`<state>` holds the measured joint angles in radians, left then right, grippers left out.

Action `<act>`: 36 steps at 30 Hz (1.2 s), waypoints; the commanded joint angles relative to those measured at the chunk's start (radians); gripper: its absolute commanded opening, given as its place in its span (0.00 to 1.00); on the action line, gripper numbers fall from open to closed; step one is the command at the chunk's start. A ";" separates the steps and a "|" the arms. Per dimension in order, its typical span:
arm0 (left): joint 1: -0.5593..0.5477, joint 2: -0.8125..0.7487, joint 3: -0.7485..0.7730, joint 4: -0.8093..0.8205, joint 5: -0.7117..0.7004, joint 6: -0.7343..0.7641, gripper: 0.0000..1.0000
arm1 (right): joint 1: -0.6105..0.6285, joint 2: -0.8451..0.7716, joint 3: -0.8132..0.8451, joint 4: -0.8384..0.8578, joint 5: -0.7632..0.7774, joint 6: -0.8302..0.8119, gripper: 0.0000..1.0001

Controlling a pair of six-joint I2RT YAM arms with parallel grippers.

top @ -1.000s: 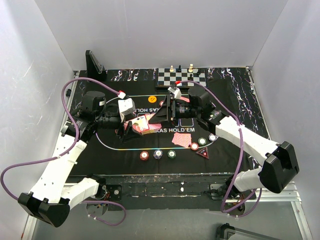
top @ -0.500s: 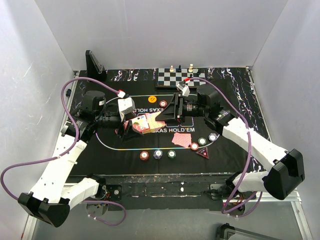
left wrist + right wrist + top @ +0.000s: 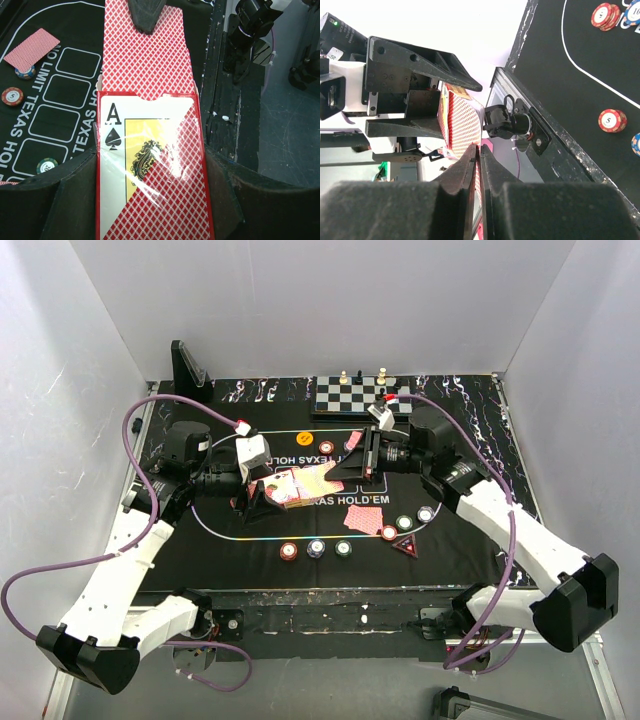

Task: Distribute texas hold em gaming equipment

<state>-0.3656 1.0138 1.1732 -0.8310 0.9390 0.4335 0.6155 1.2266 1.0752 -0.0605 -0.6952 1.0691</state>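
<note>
My left gripper [image 3: 262, 492] [image 3: 150, 200] is shut on a red card box [image 3: 281, 488] [image 3: 150, 175] with an ace of spades on its face, held above the mat. A red-patterned-back playing card [image 3: 318, 478] [image 3: 145, 55] sticks partly out of the box's end. The right gripper [image 3: 337, 474] [image 3: 479, 150] is shut on this card's far edge, its fingertip [image 3: 146, 15] at the top of the left wrist view. On the mat lie another card [image 3: 362, 521], a red chip [image 3: 289, 551], further chips [image 3: 344, 547] and a dark red triangular marker [image 3: 406, 544].
The black "TEXAS HOLD'EM" mat [image 3: 250, 530] covers the table's middle. A chessboard [image 3: 362, 393] with pieces lies at the back and a black stand [image 3: 190, 368] at the back left. White walls close in three sides. An orange chip [image 3: 304, 437] lies behind the grippers.
My right gripper has closed on the card and drawn back to the right, pulling the card farther out of the box. The left arm has held still.
</note>
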 commanded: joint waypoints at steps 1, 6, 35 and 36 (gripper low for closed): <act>0.002 -0.014 0.009 0.027 0.046 0.004 0.00 | -0.029 -0.045 -0.018 -0.044 -0.009 -0.026 0.10; 0.004 -0.017 0.008 0.013 0.044 0.013 0.00 | -0.082 -0.076 -0.009 -0.071 -0.026 -0.038 0.05; 0.008 -0.086 0.066 -0.097 0.052 -0.007 0.00 | -0.168 0.376 0.471 -0.525 0.342 -0.596 0.01; 0.007 -0.090 0.069 -0.102 0.052 -0.007 0.00 | -0.148 0.404 0.508 -0.542 0.405 -0.632 0.01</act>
<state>-0.3626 0.9775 1.2129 -0.9241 0.9607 0.4412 0.4004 1.5570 1.4067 -0.4458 -0.5610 0.6674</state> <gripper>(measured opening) 0.632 0.023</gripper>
